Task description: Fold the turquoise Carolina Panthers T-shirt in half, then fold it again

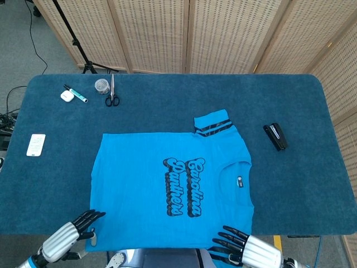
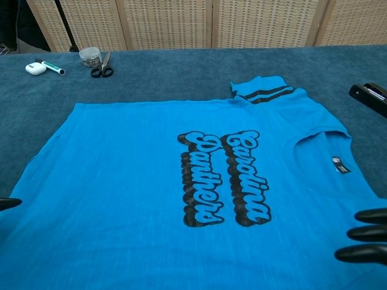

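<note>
The turquoise T-shirt [image 1: 139, 178] [image 2: 121, 181] lies flat, print up, collar to the right; its near edge hangs over the table's front. One striped sleeve [image 1: 212, 123] points to the far side. My left hand [image 1: 70, 234] is off the table's front edge, its dark fingers over the shirt's near left corner; only a fingertip of it [image 2: 9, 203] shows in the chest view. My right hand [image 1: 245, 248] [image 2: 366, 235] holds the near edge below the collar, fingers spread on top. Only the right thumb is hidden.
The blue table [image 1: 178, 100] carries scissors [image 1: 112, 95], a small jar [image 1: 101, 85], a white case [image 1: 67, 96] and a pen [image 1: 78, 95] at the far left. A white card [image 1: 35, 144] lies left, a black stapler [image 1: 275, 136] right. Folding screens stand behind.
</note>
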{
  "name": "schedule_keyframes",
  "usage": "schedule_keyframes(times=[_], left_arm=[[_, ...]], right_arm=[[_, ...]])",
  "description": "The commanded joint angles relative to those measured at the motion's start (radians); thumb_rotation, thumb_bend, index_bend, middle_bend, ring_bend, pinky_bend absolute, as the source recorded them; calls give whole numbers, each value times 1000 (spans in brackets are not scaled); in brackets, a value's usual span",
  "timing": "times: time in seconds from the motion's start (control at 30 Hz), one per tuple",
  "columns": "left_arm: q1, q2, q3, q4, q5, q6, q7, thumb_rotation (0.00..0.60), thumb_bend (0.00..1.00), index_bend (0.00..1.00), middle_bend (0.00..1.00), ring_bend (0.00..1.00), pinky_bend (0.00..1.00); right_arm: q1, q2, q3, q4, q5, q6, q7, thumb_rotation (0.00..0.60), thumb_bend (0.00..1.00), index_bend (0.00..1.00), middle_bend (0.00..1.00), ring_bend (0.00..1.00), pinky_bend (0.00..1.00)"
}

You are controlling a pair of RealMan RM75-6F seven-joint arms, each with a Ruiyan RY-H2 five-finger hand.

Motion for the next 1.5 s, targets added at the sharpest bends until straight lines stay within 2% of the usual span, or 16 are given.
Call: schedule_keyframes(times=[0.03,0.37,0.67,0.8,0.87,1.17,1.3,1.5], left_arm=[[2,0,1,4,0,2,-3,600,609,805,0,0,0],[-16,5,-31,-25,-10,10,10,600,610,807,0,0,0],[-69,61,-99,-165,-67,-58,92,600,606,812,0,0,0],[-94,86,-141,-232,-100,-83,129,600,606,812,0,0,0],[-115,102,-180,-278,-136,-112,159,600,605,812,0,0,0],[-195,196,-301,-493,-306,-293,305,600,603,814,0,0,0],[-234,212,-366,-536,-383,-360,352,600,603,815,0,0,0],[-310,199,-455,-526,-493,-484,430,600,603,816,0,0,0]], right_arm=[[-1,-2,0,2,-1,-1,1,600,569,657,80,0,0],[5,5,24,-16,18,8,20,600,569,658,80,0,0],[43,49,93,-95,95,7,76,600,569,659,80,0,0],[73,77,139,-145,155,-19,111,600,569,659,80,0,0],[95,95,176,-176,208,-47,137,600,569,659,80,0,0],[184,150,299,-275,401,-200,239,600,569,660,80,0,0],[228,156,360,-297,480,-275,257,600,569,662,80,0,0],[306,150,455,-308,607,-414,257,600,569,663,80,0,0]])
